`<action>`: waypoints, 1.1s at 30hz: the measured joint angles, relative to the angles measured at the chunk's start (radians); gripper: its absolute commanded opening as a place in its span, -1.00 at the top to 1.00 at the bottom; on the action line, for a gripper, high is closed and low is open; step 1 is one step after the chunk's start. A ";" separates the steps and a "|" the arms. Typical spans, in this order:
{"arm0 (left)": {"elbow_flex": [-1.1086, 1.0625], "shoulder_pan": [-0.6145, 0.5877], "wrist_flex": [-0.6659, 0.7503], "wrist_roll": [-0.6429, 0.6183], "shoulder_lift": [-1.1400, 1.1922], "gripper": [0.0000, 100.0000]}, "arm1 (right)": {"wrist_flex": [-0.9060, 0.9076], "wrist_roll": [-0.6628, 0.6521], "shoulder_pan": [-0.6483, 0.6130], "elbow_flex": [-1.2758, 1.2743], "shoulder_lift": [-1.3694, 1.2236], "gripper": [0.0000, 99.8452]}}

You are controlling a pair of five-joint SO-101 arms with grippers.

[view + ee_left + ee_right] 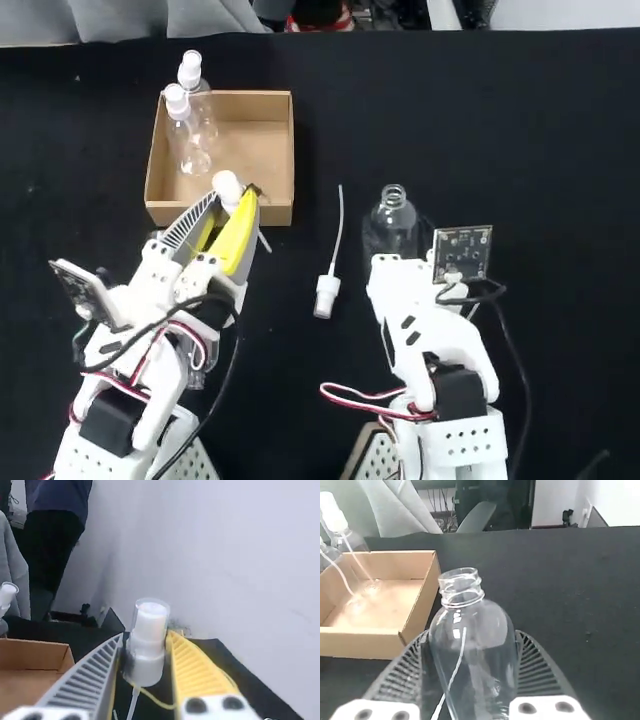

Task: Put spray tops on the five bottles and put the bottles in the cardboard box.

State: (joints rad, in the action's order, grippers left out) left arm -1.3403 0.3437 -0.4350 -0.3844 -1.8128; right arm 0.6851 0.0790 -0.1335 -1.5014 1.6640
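Observation:
My left gripper (228, 205) is shut on a white spray top (146, 642) (227, 186), held just in front of the cardboard box (275, 150). Its thin tube hangs below the fingers (85, 680). My right gripper (470, 655) is shut on a clear open-necked bottle (470, 645) (392, 220), held upright right of the box. Another spray top (328, 290) with a long tube lies on the black table between the arms. Two capped bottles (190, 120) stand in the box's far left corner.
The black table (500, 130) stretches open to the right and behind the box. A person's dark clothing (50, 530) and a chair (480, 515) show in the room behind.

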 measured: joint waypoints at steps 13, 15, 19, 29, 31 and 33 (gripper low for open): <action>0.000 -0.135 0.000 -0.299 0.000 0.94 | 0.000 -0.025 -0.071 -0.011 0.000 0.86; 0.000 -0.163 0.000 -0.348 0.000 0.94 | -0.006 -0.071 -0.089 -0.032 0.000 0.86; -0.018 -0.215 0.061 -0.420 -0.009 0.94 | -0.058 -0.118 -0.115 -0.072 0.000 0.86; -0.210 -0.276 0.385 -0.526 0.000 0.94 | -0.087 -0.160 -0.126 -0.078 0.000 0.86; -0.219 -0.276 0.404 -0.539 0.000 0.94 | -0.087 -0.183 -0.144 -0.078 0.000 0.86; -0.219 -0.276 0.411 -0.546 0.000 0.94 | -0.087 -0.198 -0.167 -0.083 0.000 0.86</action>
State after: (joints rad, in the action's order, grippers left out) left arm -1.5597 0.0675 -0.0238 -0.9306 -1.8128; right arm 0.5976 -0.1189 -0.3007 -1.5842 1.6640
